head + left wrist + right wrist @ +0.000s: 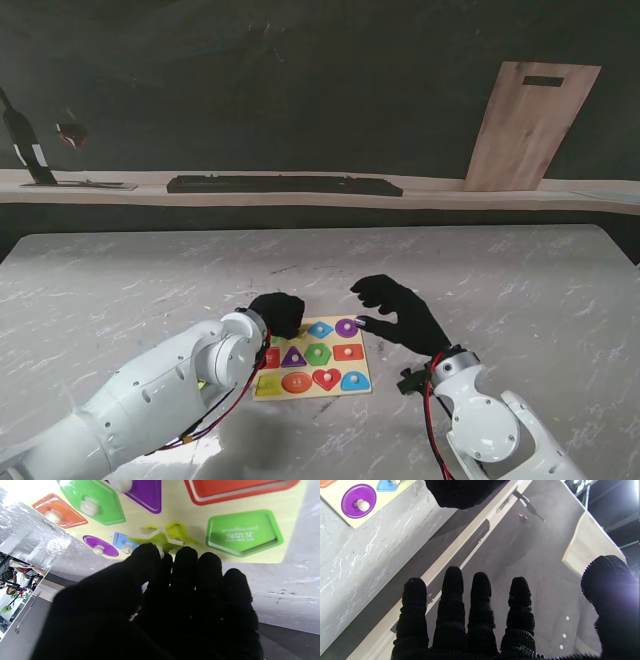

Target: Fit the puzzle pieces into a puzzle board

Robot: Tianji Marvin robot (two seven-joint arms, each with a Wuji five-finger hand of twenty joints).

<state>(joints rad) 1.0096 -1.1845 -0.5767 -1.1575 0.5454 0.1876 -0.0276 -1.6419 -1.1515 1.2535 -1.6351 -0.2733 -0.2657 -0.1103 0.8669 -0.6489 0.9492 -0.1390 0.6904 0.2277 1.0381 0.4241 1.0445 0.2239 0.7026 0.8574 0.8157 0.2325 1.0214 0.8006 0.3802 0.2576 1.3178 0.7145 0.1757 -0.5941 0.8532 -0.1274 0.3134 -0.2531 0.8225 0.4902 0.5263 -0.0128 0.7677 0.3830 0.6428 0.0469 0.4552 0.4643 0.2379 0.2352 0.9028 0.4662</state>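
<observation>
Left hand (160, 600) was curled tight over the far-left part of the puzzle board (360, 388), fingertips (185, 555) pinching at a yellow-green star piece (162, 538). From the left wrist cam the star sat tilted, half riding over its recess instead of flat in it, so I'd say it wasn't seated yet. Couldn't tell whether its knob was actually between the fingers or just hidden under them.

Right hand (400, 312) was spread wide and holding nothing, hovering just off the board's 2 o'clock corner.

Handling-wise, my guess: these pieces are thin, stiff, painted wood, super light, a bit slick on the faces. Nothing fragile, but they'll jam if they go in cocked. The little white knob in the middle is the place to grab, edges are too thin for those fat fingers.

The board itself lay flat on the marble table (120, 280), near me and about center. Counting what's in it: purple circle (346, 327) at the 1 o'clock corner with a blue diamond (320, 328) right beside it, green hexagon (318, 353) in the middle, purple triangle (293, 356) to its 9 o'clock, orange rectangle (347, 352) to its 3. The nearest row had a red heart (326, 378) and an orange oval (297, 382). One green pentagon recess (243, 533) looked empty, printing visible inside it.
</observation>
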